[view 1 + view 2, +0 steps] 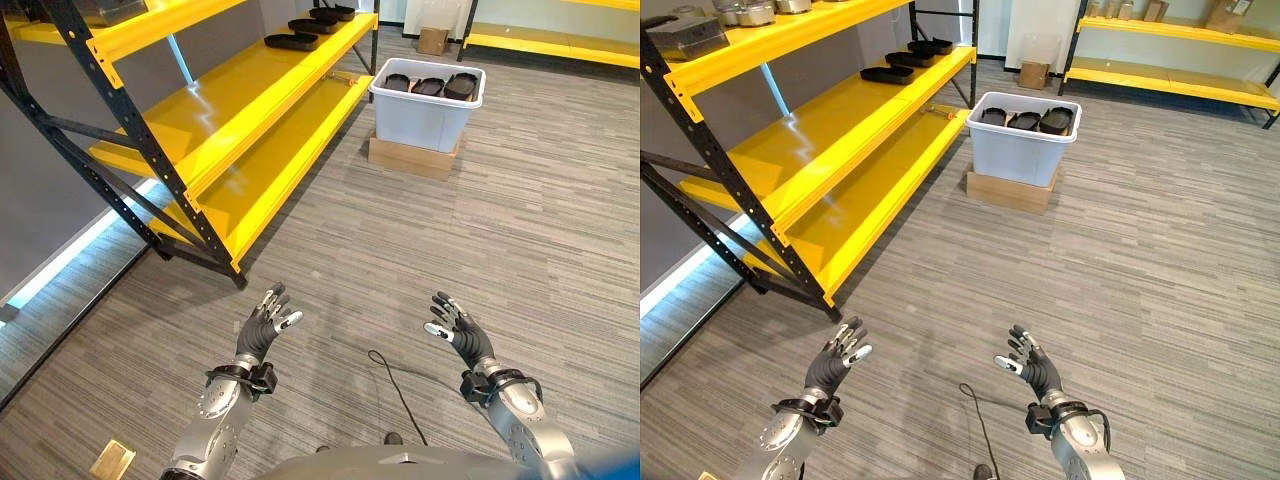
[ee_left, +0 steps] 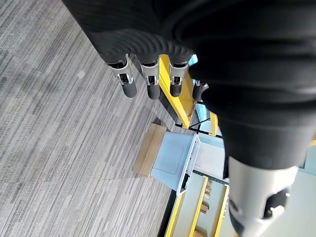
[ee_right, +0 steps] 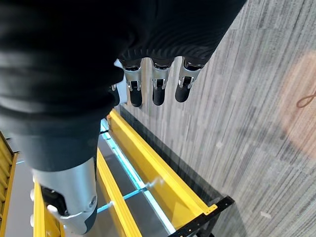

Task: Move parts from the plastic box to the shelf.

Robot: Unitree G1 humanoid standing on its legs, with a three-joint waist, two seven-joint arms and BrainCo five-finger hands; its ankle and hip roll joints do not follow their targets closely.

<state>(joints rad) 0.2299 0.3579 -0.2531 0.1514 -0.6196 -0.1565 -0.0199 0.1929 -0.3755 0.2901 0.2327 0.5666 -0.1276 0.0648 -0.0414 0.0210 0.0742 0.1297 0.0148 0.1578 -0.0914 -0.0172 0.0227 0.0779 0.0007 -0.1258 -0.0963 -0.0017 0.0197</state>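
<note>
Grey-white plastic box [image 1: 428, 104] sits on a flat cardboard box [image 1: 410, 158] on the grey striped floor [image 1: 520, 230], well ahead of you and just beside the far end of the yellow shelf [image 1: 215, 120]. Three black parts [image 1: 429, 86] lie side by side in the box, at its top. More black parts [image 1: 292, 41] are already on the middle shelf level, in a row toward the far end, just left of the box. Your left hand [image 1: 264, 325] is raised low in the head view, fingers straight and spread, palm inward, empty, over bare floor near the black shelf upright [image 1: 160, 175]. Your right hand [image 1: 457, 327] mirrors it on the right, fingers extended, nothing in it, well apart from the left. Left wrist view shows dark-tipped fingers [image 2: 130, 84] straight, with the box and cardboard far past them. Right wrist view shows its fingers [image 3: 158, 84] straight too, yellow shelf beams beyond. Both hands are well short of the box and the shelf. A second yellow shelf [image 1: 1180, 75] runs along the far wall, with a small cardboard carton [image 1: 433, 40] on the floor near it.
</note>
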